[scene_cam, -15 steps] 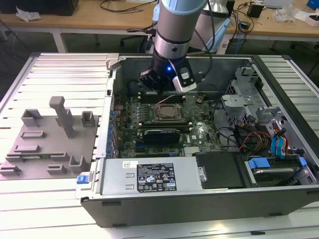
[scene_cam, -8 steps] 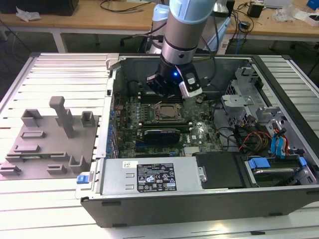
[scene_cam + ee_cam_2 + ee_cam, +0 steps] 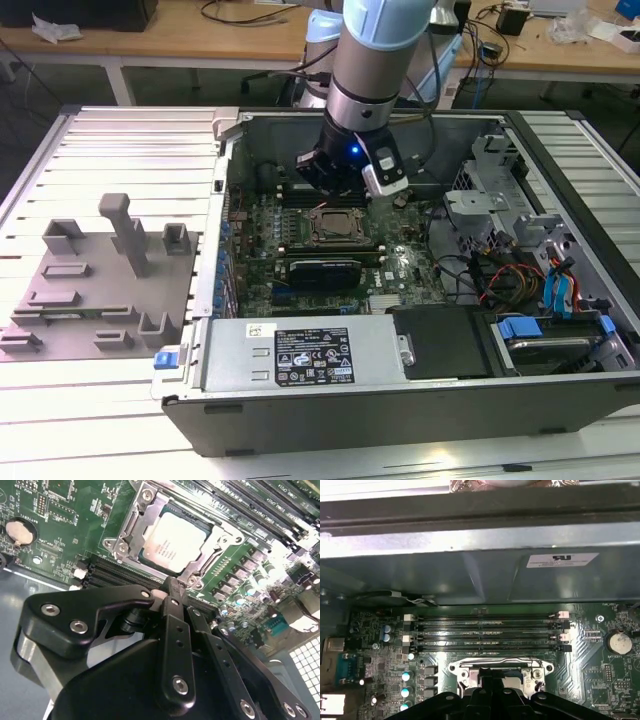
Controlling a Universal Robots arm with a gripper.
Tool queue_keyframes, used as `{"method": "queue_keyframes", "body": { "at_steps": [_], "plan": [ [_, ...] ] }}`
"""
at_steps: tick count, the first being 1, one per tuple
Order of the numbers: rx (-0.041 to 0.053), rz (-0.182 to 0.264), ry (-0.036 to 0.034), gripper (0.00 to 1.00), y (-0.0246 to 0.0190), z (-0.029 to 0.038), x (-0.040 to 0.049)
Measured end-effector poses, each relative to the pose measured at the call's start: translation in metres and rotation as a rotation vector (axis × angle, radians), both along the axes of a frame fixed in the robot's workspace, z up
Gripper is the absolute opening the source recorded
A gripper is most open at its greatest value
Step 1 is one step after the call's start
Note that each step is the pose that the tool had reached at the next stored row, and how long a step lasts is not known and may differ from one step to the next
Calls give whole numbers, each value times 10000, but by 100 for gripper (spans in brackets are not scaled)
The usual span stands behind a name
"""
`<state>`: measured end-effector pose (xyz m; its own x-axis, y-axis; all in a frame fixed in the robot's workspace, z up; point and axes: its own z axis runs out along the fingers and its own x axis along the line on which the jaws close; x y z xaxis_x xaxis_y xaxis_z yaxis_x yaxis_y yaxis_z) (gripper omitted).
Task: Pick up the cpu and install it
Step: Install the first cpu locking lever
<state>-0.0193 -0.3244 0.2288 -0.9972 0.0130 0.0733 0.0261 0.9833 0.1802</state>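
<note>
Silver-topped cpu [image 3: 172, 542] lies flat inside its socket [image 3: 131, 517], apparently seated; pincer [image 3: 171, 586] hovers just above, clenched on nothing.

Pale wooden workbenches [image 3: 200, 45] on white legs run across the back of the exterior view, strewn with black cables [image 3: 240, 12] and a crumpled white scrap [image 3: 55, 28]. Beneath them the floor [image 3: 60, 85] is dark. In front lies a ribbed, light-grey metal table [image 3: 100, 430], evenly and brightly lit
</note>
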Motion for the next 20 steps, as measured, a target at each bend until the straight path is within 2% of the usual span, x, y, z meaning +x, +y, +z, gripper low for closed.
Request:
{"method": "queue_keyframes", "body": {
  "at_steps": [3, 5, 6, 9, 12, 14, 15, 20],
  "plan": [
    [-1, 141, -165, 11, 31, -4, 0],
    [0, 232, -256, 11, 51, -8, 0],
    [1, 278, -280, 11, 64, -12, 0],
    [3, 371, -296, 11, 97, -37, 0],
    [3, 397, -296, 11, 113, -66, 0],
    [5, 405, -314, 11, 204, -102, 0],
    [2, 412, -376, 11, 202, -143, 0],
    [0, 413, -428, 11, 201, -191, 0]
  ]
}}
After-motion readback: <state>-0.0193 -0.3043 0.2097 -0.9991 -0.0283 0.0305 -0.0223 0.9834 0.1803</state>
